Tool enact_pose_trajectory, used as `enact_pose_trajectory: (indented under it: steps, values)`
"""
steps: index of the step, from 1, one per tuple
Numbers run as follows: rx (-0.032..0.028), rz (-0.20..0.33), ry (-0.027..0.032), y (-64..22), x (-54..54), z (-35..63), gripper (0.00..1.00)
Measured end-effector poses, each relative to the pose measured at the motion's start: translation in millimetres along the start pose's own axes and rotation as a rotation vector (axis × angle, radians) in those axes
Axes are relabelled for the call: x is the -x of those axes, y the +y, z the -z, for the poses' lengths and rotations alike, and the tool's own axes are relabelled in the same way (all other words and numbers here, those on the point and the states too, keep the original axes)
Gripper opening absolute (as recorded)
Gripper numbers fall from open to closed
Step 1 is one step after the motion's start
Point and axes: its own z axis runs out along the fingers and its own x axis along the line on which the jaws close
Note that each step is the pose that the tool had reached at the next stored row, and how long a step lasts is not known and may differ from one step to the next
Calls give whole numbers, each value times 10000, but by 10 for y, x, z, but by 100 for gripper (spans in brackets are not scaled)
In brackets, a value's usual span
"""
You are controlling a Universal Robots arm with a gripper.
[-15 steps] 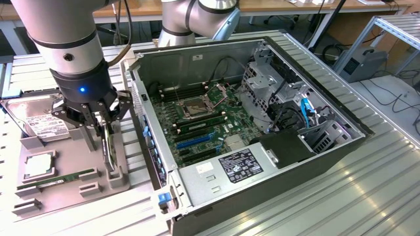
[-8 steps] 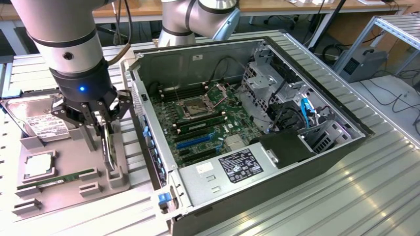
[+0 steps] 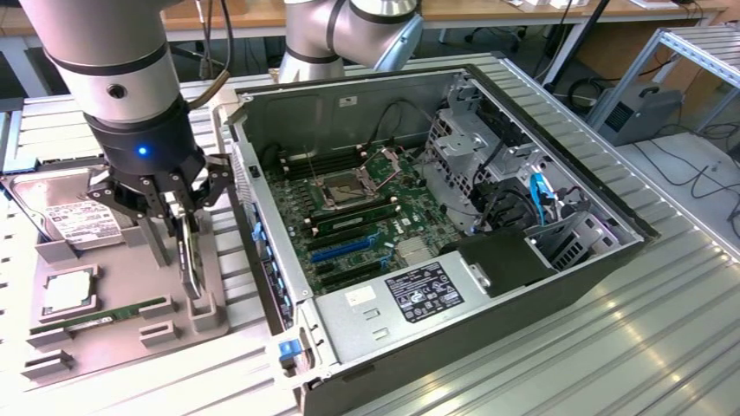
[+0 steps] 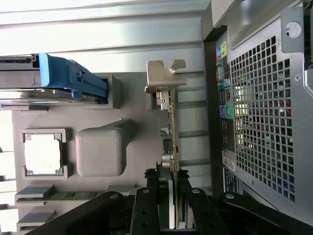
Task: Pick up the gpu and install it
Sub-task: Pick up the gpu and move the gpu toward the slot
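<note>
The gripper hangs over the grey tray on the exterior view's left, beside the open computer case. Its 2 fingers are closed on the gpu, 1 on each flat face, pinching the card between them. The gpu stands upright on its long edge, just above or still in the tray's slotted holders; which of the 2 cannot be told. In the wrist view the gpu is seen edge-on, running straight out from between the jaws, with its silver end bracket at the far end. A hard drive, a CPU and a RAM stick lie on the tray.
</note>
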Motion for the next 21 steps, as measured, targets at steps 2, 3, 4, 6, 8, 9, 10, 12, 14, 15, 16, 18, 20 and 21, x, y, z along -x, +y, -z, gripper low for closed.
enact_pose_trajectory:
  steps: [2,3,4,6,8,9,10,12,14,15,16,18,20,21]
  values:
    - [0,0,0,0,0,7,27]
    - [0,0,0,0,0,11,27]
    - [1,0,-1,0,1,13,27]
    - [0,0,0,0,0,17,27]
    - [0,0,0,0,1,21,27]
    - [0,0,0,0,1,22,27]
    - [0,0,0,0,1,25,27]
    - [0,0,0,0,1,28,27]
    - [0,0,0,0,1,32,27]
    - [0,0,0,0,1,33,27]
    - [0,0,0,0,1,38,27]
    - [0,0,0,0,1,46,27]
    - [0,0,0,0,1,49,27]
    - [1,0,-1,0,2,51,27]
